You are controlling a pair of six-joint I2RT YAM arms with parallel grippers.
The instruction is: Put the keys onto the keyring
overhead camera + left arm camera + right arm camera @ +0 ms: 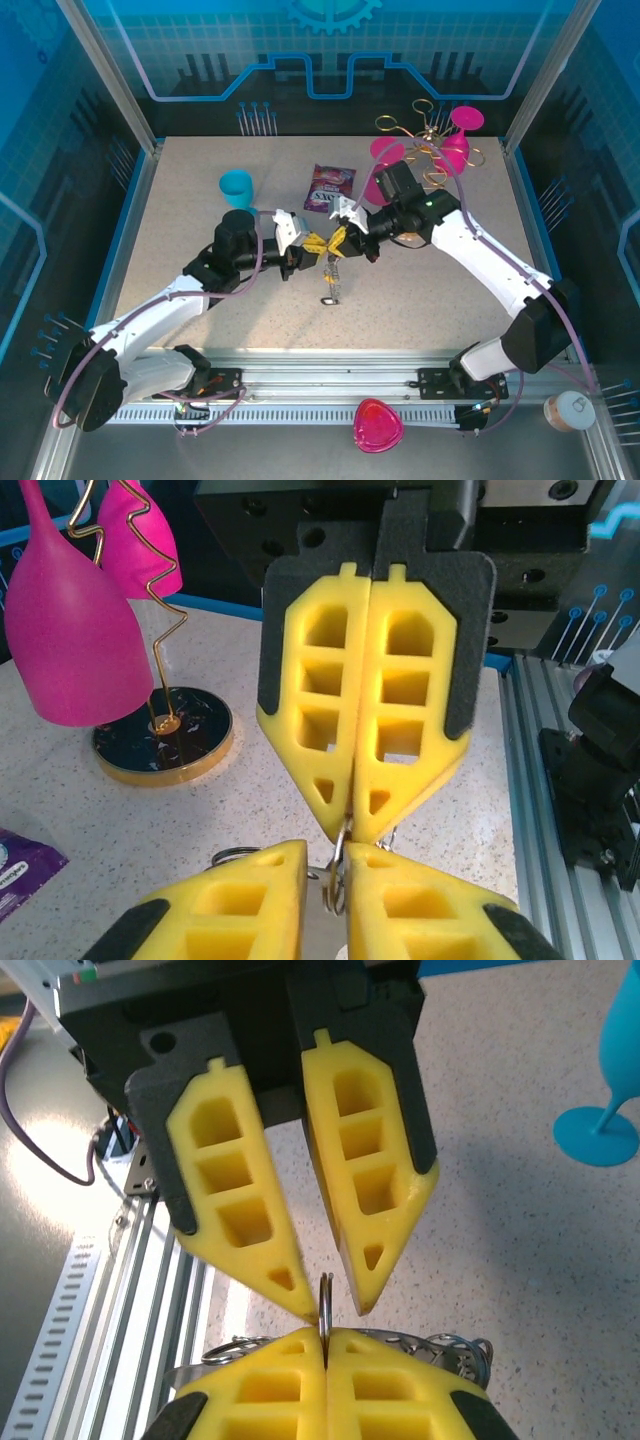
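**A:** Which step is this? Nearest the arms, the keys (330,290) are at 6 o'clock from the pinch point. Can't tell if they're dangling or lying on the table. Just beyond them, the right gripper (325,1338) is clamped on the keyring (325,1290).

**B:** Yep, and the left gripper (331,1302) faces it from 9 o'clock, jaws slightly apart around the wire. Mid-threading, I'd guess. The next move calls for gripping a key and lining its hole up with the ring's split. The pink goblets (456,152) are way back at 1 o'clock, no bother.
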